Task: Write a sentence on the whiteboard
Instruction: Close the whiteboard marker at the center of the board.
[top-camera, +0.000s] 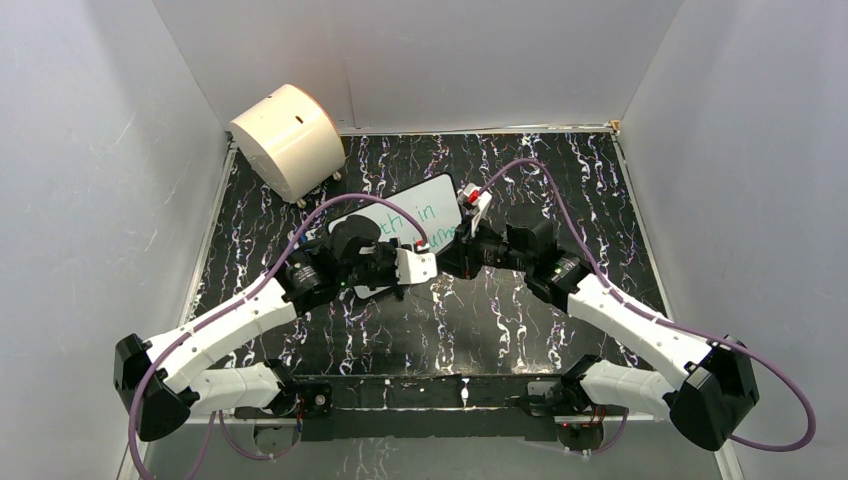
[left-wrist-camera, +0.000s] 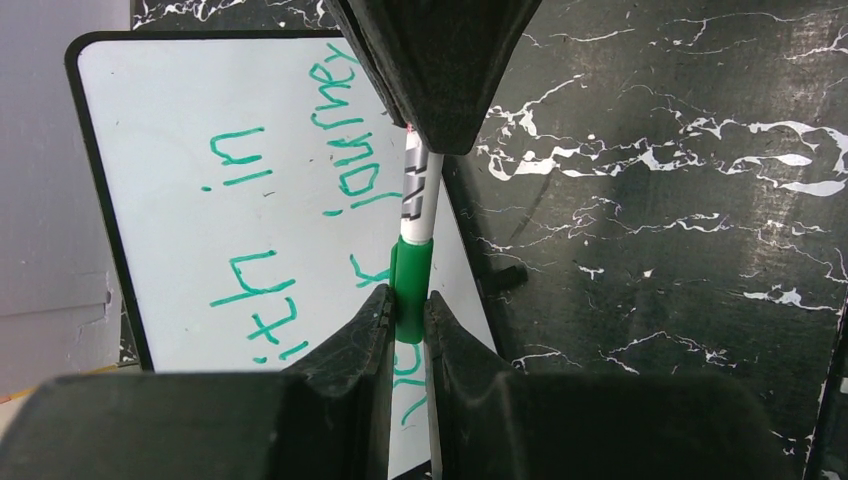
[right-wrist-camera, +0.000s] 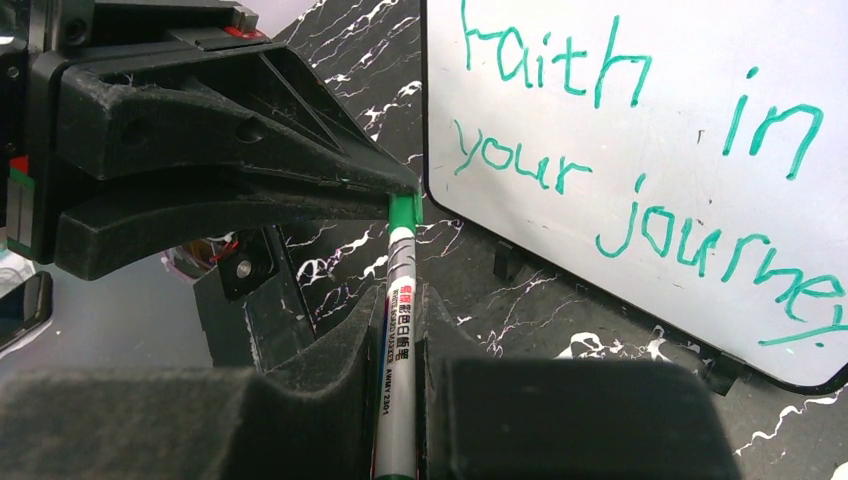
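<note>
Inventory: one desk (top-camera: 520, 330), carrying one whiteboard (right-wrist-camera: 680, 190) and one cream drum (top-camera: 288, 140). The whiteboard bears one sentence (right-wrist-camera: 640, 170) of four green words in two lines. One marker (right-wrist-camera: 397, 260) and one green cap (left-wrist-camera: 410, 290) are present. Two arms are fitted, the left arm (top-camera: 230, 320) and the right arm (top-camera: 630, 320), with one hand each: left hand (left-wrist-camera: 408, 305), right hand (right-wrist-camera: 400, 310).

The board (right-wrist-camera: 690, 50) just left of the black right gripper (right-wrist-camera: 400, 320) is white with a thin black frame and green writing (right-wrist-camera: 600, 75). The pen (right-wrist-camera: 398, 290) in it is white with a green end. The table (right-wrist-camera: 470, 290) under it is black with white streaks.
</note>
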